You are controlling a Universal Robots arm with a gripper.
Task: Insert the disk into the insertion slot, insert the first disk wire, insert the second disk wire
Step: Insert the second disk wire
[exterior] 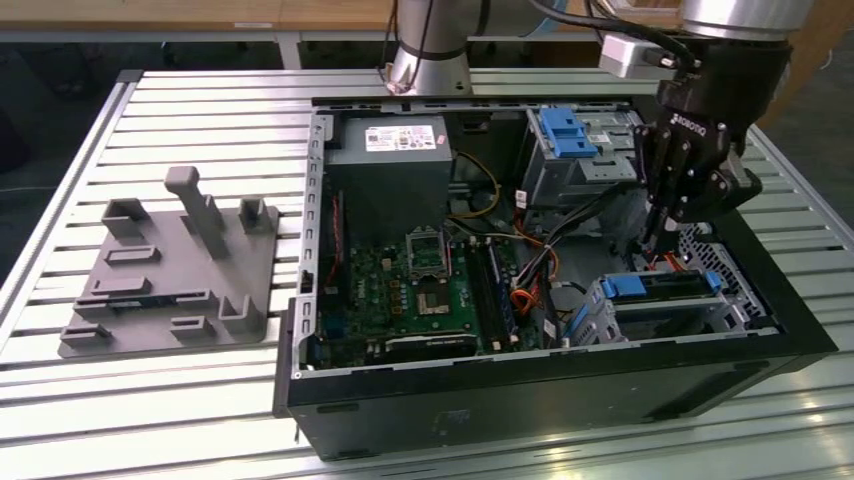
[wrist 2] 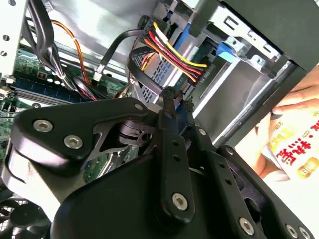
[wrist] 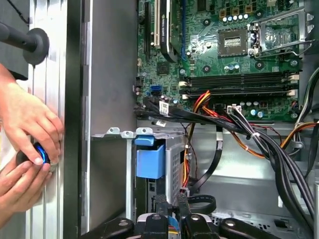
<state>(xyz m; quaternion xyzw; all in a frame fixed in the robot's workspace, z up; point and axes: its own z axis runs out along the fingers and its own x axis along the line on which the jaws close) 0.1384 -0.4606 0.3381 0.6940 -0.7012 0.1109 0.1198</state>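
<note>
Overhead, claw [exterior: 657, 243] pinched shut above disk [exterior: 657, 287]; case on slatted metal table [exterior: 174, 100].

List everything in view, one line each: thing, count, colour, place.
Computer case: one, black, open on the slatted table.
Table: one, silver, under everything.
Circuit board: one, green, on the case floor.
Power supply: one, grey, at the case's far end.
Disk: one, blue-framed, seated in the insertion slot.
Tall bay: one, grey with a blue latch, beyond the slot.
Wires: one bundle, red, yellow and black, beside the disk.
Holder tray: one, grey, at the exterior view's left.
Hands: two, outside the case wall.
Tool: one, black, above the disk.
</note>
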